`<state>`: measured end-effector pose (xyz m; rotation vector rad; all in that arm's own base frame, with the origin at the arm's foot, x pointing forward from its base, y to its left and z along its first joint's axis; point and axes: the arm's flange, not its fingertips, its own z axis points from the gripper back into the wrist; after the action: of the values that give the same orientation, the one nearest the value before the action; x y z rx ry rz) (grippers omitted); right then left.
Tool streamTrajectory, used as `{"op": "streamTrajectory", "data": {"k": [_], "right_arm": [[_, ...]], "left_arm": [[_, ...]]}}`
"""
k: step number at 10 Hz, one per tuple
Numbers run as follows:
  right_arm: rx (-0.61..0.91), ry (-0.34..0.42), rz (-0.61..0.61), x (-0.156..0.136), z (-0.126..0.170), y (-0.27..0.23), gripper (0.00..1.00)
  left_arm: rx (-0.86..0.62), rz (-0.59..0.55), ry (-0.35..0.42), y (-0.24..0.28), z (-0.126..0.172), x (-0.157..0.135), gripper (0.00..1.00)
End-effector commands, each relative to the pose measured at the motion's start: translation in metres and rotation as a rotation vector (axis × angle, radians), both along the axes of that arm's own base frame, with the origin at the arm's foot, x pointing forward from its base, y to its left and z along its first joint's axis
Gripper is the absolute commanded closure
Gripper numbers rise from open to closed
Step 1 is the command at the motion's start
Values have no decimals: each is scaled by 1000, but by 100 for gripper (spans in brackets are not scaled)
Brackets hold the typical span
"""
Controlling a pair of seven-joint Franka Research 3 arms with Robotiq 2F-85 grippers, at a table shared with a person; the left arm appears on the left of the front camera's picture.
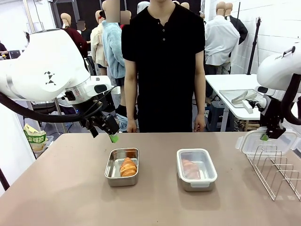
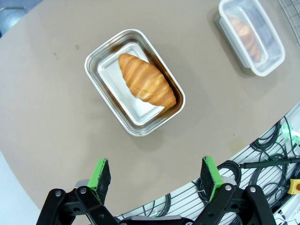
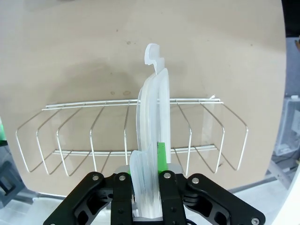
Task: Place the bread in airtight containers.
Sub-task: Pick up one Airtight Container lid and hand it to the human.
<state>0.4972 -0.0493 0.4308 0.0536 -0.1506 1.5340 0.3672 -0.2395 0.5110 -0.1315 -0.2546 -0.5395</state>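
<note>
1. We see the open container (image 1: 122,173) left of table centre, its long axis running toward the person (image 1: 162,66); the croissant (image 1: 128,166) lies inside it, long axis roughly along the tin's length; from the left wrist it sits slightly skewed across the tin.
2. The lidded container (image 1: 196,168) stands to its right, well apart; the second croissant (image 1: 189,168) shows through the clear cover, lengthwise.
3. Our left gripper (image 1: 109,132) hangs above the table to the near left of the open tin, jaws wide apart, nothing between them.
4. Our right gripper (image 1: 266,135) is clamped on the loose lid (image 1: 267,141), held on edge over the wire rack (image 1: 278,170); from the right wrist the lid stands upright between the fingers.
</note>
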Motion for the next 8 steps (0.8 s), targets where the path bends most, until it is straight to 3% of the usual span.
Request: {"op": "streamTrajectory", "data": {"k": [1, 5, 8], "right_arm": [[-3, 69, 0, -21, 22, 2, 100], [0, 78, -18, -49, 89, 2, 100], [11, 34, 26, -64, 141, 9, 100]], "left_arm": [[-3, 0, 0, 0, 0, 1, 0], [-3, 0, 0, 0, 0, 1, 0], [-3, 0, 0, 0, 0, 1, 0]]}}
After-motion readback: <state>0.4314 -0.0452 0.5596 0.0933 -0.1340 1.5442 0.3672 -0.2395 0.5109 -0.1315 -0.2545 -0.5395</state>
